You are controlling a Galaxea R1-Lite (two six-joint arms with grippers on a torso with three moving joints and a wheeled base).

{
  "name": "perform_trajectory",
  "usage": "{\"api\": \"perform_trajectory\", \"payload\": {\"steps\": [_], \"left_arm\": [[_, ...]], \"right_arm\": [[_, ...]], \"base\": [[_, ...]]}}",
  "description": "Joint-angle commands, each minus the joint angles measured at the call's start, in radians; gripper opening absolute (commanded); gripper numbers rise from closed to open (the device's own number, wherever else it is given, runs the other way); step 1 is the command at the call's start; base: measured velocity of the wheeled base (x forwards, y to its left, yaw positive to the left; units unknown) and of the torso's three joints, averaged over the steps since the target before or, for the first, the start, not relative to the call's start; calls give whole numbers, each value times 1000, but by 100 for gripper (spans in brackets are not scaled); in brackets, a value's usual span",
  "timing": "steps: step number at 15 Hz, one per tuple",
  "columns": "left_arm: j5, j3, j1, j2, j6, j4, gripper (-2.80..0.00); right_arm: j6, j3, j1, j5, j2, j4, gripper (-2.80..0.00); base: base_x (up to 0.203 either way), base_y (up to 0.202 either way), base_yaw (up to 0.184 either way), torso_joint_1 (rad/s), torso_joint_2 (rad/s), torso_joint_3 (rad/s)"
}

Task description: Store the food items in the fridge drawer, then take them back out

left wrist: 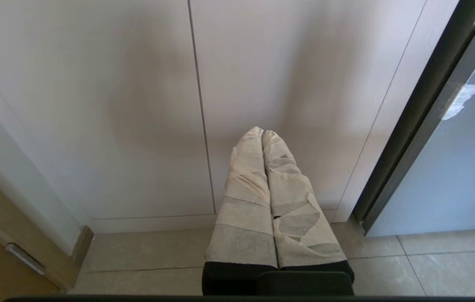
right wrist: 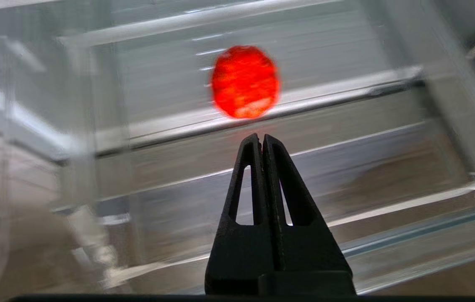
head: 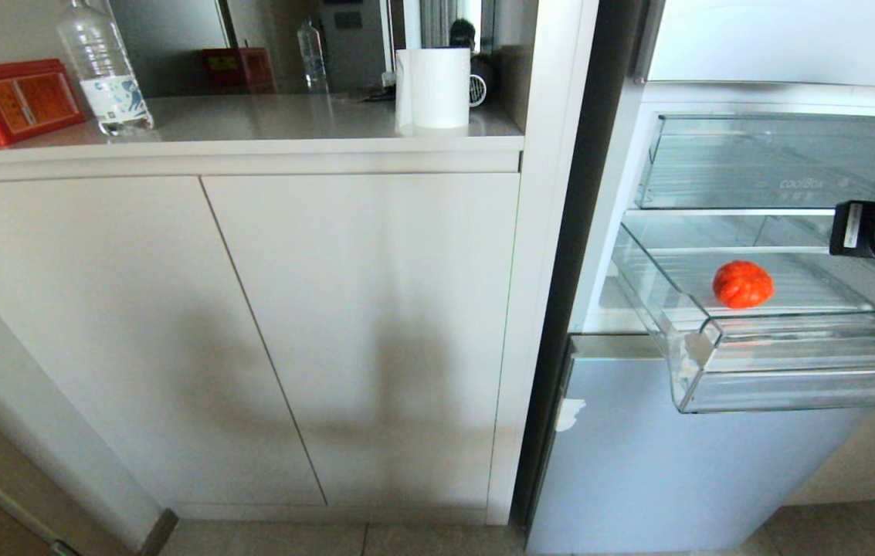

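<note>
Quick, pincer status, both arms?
Left pincer: closed, empty, parked low facing the cabinet doors.
Right pincer: closed, empty, pointing at the red fruit in the fridge drawer.

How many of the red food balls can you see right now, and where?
1. A single red food ball lies on the ribbed floor of the pulled-out fridge drawer, toward its left side. The drawer's right end is out of frame, so others may be hidden.

Glossy clear-plastic fridge drawer (head: 792, 378); lumpy, seemingly matt food item (head: 743, 283).
</note>
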Motion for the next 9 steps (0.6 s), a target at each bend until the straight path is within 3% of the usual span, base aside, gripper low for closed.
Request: {"api": "perform_trajectory", "payload": {"steps": [1, 3, 4, 5, 9], "left_arm": [[1, 0, 0, 0, 0, 0, -280], [1, 0, 0, 1, 0, 1, -280], [0, 0, 0, 0, 0, 0, -280], [0, 0, 0, 0, 1, 0, -280], [0, 0, 0, 0, 0, 0, -280]], "right_arm": [[-20, -63, -31, -3, 77, 32, -280], [-31, -134, -33, -2, 149, 47, -280], [-47, -171, -30, -1, 183, 56, -255], [-63, -208, -28, 3, 209, 66, 0], [-74, -359, -13, 77, 323, 122, 0]], "base": [[0, 0, 0, 0, 0, 0], [0, 0, 0, 0, 0, 0], [0, 0, 0, 0, 0, 0], [0, 0, 0, 0, 0, 0], [0, 0, 0, 0, 0, 0]]}}
